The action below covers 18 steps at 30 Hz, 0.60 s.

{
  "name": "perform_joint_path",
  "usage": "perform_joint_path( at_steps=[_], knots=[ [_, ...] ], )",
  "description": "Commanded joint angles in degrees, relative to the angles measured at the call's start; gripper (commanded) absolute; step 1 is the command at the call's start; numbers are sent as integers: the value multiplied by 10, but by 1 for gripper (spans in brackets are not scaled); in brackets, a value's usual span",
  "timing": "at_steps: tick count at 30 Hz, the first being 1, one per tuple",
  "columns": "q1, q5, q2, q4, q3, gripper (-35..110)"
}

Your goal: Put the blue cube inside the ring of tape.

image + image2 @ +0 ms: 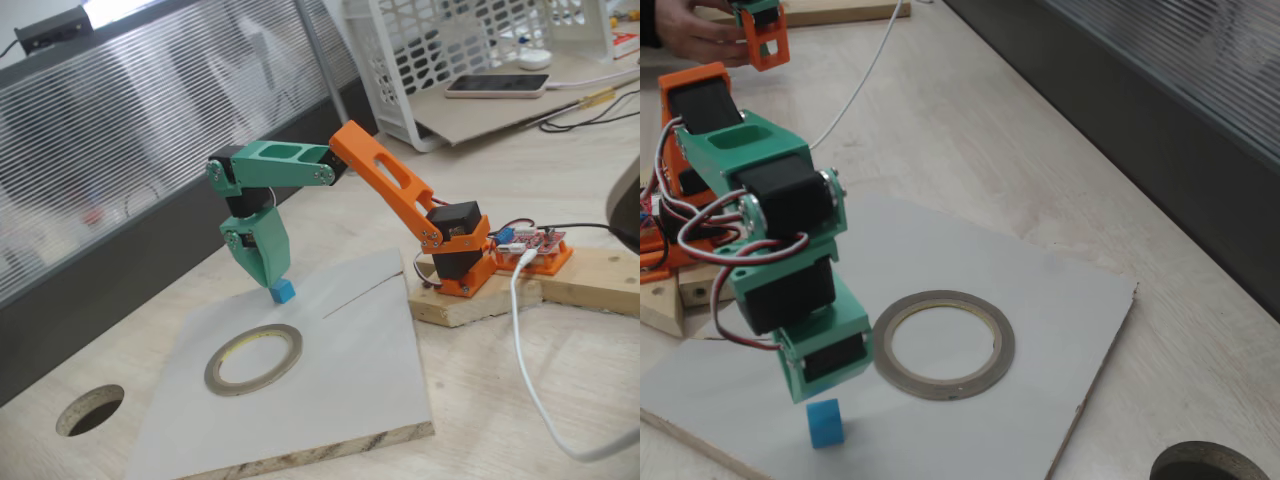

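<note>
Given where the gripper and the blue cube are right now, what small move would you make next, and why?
Probably open the gripper first, then lower it a little and close on the blue cube. The cube sits on the grey board just under the fingertips, apparently not yet gripped, and outside the ring of tape.

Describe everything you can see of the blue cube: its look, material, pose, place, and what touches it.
The blue cube is a tiny, bright sky-blue block with plain faces, plastic by its look. It sits on the grey board, outside the ring of tape and clearly apart from it. The green gripper hangs right above it; the fingers neither touch nor clamp it. In both fixed views it looks whole and much smaller than the ring's opening.
</note>
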Motion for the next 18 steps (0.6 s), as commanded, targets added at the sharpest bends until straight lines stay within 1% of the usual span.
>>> perform_joint_path(
  at_steps=[1, 9, 11, 14, 18],
  knots=[
    [6, 7, 19, 5, -8, 1],
    [6, 8, 20, 10, -8, 2],
    [6, 8, 19, 10, -8, 4],
    [6, 4, 18, 10, -8, 16],
    [6, 4, 18, 11, -8, 38]
  ],
)
